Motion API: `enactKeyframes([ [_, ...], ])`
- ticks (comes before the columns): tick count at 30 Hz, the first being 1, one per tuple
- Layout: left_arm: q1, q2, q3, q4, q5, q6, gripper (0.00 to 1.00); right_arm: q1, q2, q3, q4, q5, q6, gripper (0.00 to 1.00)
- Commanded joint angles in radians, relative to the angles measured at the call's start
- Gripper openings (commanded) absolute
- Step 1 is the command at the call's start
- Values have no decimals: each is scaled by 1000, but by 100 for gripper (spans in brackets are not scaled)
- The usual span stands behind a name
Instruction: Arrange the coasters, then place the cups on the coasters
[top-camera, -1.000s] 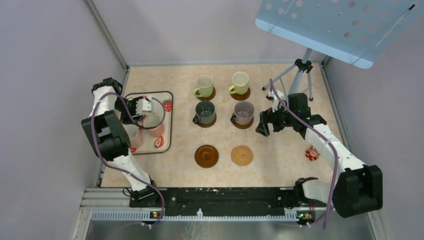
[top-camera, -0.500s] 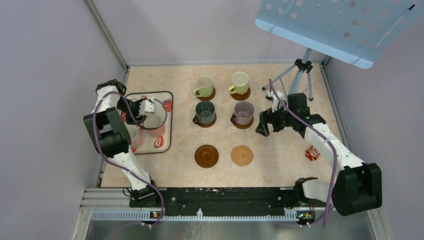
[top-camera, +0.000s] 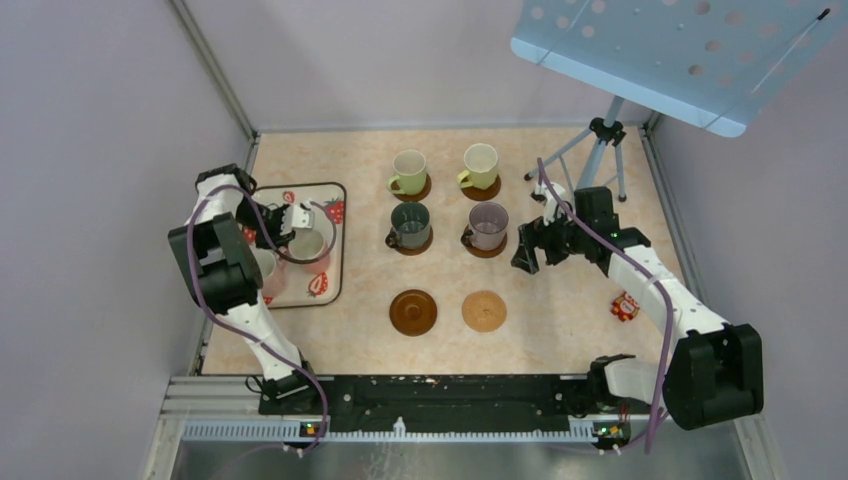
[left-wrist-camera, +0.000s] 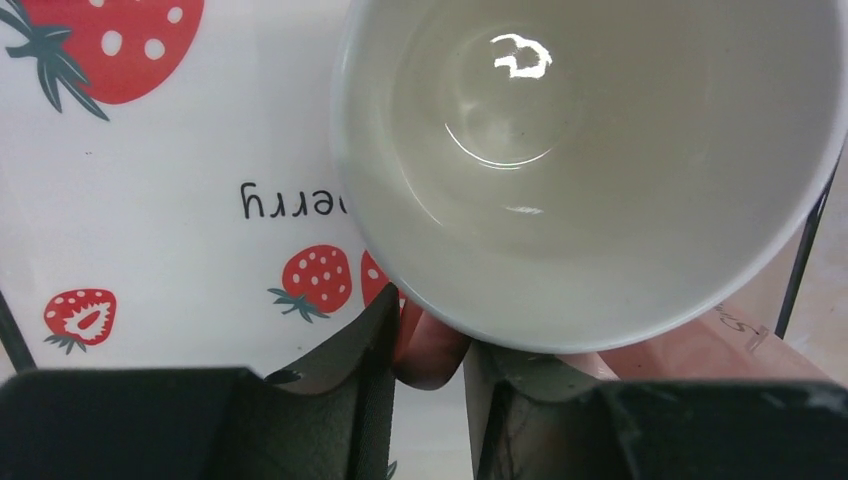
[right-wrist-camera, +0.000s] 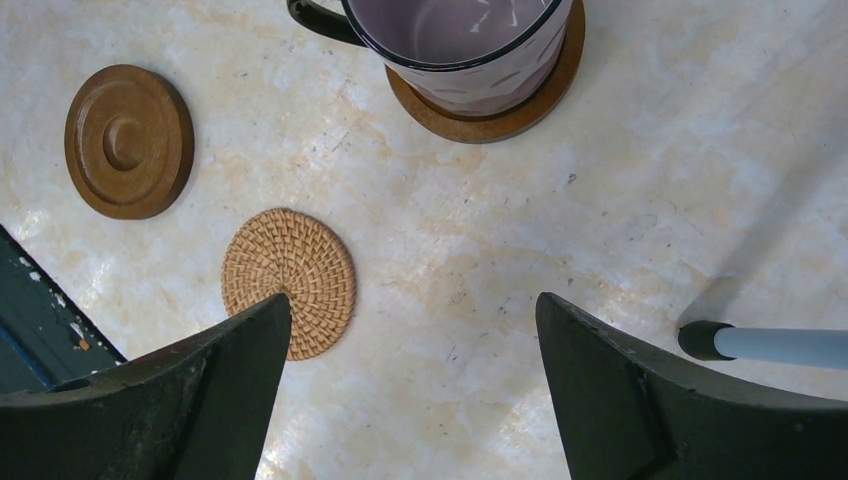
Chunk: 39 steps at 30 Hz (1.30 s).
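The pink cup (left-wrist-camera: 590, 150) is stood upright on the strawberry tray (left-wrist-camera: 180, 150), in the middle of its right side. Its handle is pinched between the fingers of the left gripper (left-wrist-camera: 430, 350), which are drawn narrow around it, and the cup's pale bowl is seen just beyond the fingertips. A second pink cup (top-camera: 265, 270) is set on the same tray, nearer its left edge, and is partly hidden by the left arm (top-camera: 215, 265).

To the right of the tray, four cups are seated on dark coasters: two light green cups (top-camera: 409, 170) in the farther row, a dark green-grey cup (top-camera: 410, 224) and the mauve cup (right-wrist-camera: 460, 40) in the closer row. Also right of the tray, nearer the arm bases, a dark coaster (right-wrist-camera: 128, 140) and a tan woven coaster (right-wrist-camera: 288, 280) are left bare.

The right gripper (right-wrist-camera: 412, 300) is held well right of the tray, beside the mauve cup, with its fingers spread wide over the tabletop (right-wrist-camera: 600, 250). A tripod foot (right-wrist-camera: 765, 343) is seen by its right finger.
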Motion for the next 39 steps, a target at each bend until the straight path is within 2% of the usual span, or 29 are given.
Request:
enactKeyframes([
  [1, -4, 3, -5, -42, 42, 15, 30, -11, 0, 26, 16, -10, -12, 91],
  [3, -4, 7, 3, -36, 54, -11, 25, -10, 0, 26, 16, -10, -12, 91],
  [9, -1, 41, 70, -13, 86, -168, 0, -9, -2, 24, 15, -9, -12, 91],
  [14, -1, 16, 43, 146, 112, -355, 0, -10, -2, 23, 15, -9, -13, 91],
  [20, -6, 17, 58, 159, 117, -466, 0, -10, -3, 23, 16, -10, -14, 91],
  [24, -7, 15, 36, 169, 94, -504, 10, -10, -2, 23, 18, -12, -14, 91],
  [29, -14, -2, -1, 182, 99, -534, 34, -11, -2, 23, 17, -13, -14, 91],
  [39, -42, -30, -60, 261, 124, -625, 41, -10, -2, 24, 17, -16, -14, 91],
])
